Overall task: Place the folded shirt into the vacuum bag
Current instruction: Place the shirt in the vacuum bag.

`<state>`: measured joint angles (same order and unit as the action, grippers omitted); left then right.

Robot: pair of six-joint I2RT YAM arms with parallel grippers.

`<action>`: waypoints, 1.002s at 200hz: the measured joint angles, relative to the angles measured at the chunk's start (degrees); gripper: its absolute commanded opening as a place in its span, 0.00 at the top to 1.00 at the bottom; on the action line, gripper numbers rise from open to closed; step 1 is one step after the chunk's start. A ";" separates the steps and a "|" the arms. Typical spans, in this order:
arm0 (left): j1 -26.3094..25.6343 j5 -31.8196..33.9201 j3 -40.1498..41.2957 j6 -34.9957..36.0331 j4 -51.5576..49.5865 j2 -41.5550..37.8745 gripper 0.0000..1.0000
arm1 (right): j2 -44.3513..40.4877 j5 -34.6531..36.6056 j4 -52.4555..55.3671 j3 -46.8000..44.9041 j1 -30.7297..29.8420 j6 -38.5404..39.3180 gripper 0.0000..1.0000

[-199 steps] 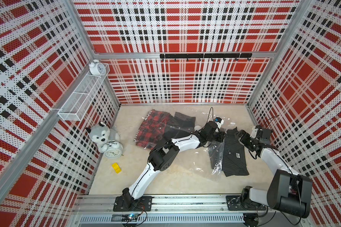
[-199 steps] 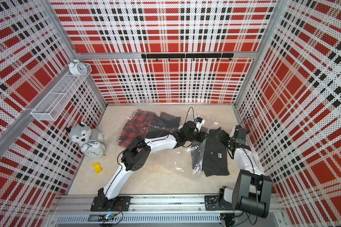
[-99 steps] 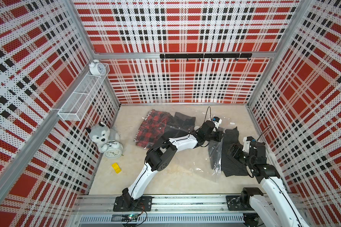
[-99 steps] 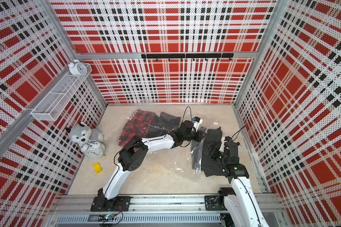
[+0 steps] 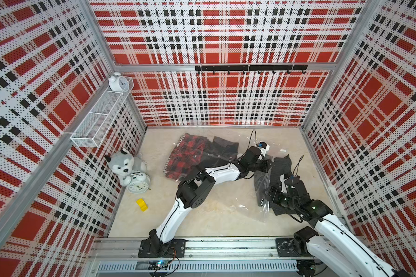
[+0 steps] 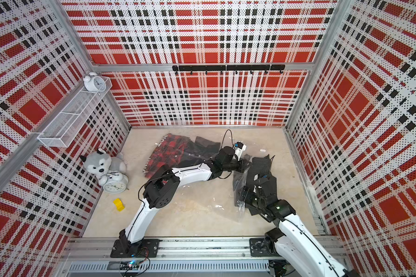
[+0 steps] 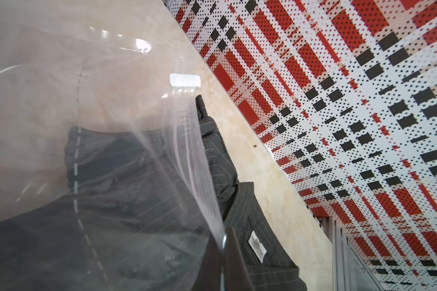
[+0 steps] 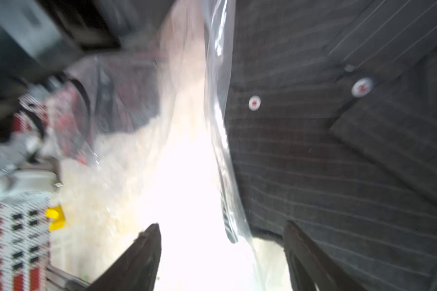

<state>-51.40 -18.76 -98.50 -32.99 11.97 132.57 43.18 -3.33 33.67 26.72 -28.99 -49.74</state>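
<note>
Top views | right tool [image 5: 273, 194] pulled back, wide | left tool [image 7: 222, 248] clamps vacuum bag [image 7: 61, 100]

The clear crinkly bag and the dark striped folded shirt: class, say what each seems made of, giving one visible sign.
The clear crinkly vacuum bag looks like thin glossy plastic film: see-through, with bright glints and a ribbed zip strip. The dark grey pinstriped shirt looks like matt woven cloth, perhaps cotton: soft folds, fine pale stripes, white buttons.
</note>
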 measured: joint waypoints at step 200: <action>0.87 -0.33 3.41 -0.22 2.16 -1.42 1.00 | 1.64 21.51 9.31 7.50 -8.26 -6.62 0.24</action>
<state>-50.52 -19.09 -95.09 -33.21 14.13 131.15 44.82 18.17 42.98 34.22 -37.26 -56.36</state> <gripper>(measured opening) 0.051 0.782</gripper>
